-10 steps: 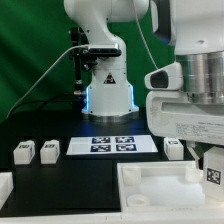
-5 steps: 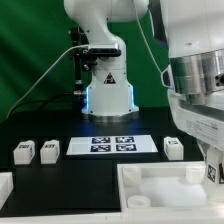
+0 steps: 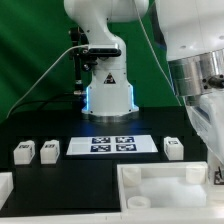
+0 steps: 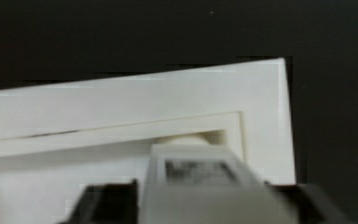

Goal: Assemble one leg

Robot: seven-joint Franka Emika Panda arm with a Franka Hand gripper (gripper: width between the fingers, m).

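Observation:
My gripper (image 3: pixel 214 168) is at the exterior view's right edge, shut on a white leg (image 3: pixel 218 176) whose tag partly shows. It holds the leg in the right front corner of the large white tray-like part (image 3: pixel 150 178). In the wrist view the leg (image 4: pixel 201 172) is a blurred grey-white block between my dark fingers (image 4: pixel 115 204), over a corner of the tray-like part (image 4: pixel 176 100). My gripper (image 4: pixel 202 203) is closed on it. Three more legs stand on the black table: two at the left (image 3: pixel 23 152) (image 3: pixel 48 151) and one at the right (image 3: pixel 173 148).
The marker board (image 3: pixel 112 145) lies in the middle of the table, before the arm's base (image 3: pixel 107 95). Another white part (image 3: pixel 5 186) shows at the front left edge. A green backdrop closes the back.
The arm and gripper have turned, turning the leg almost on the spot. Nothing on the table has moved.

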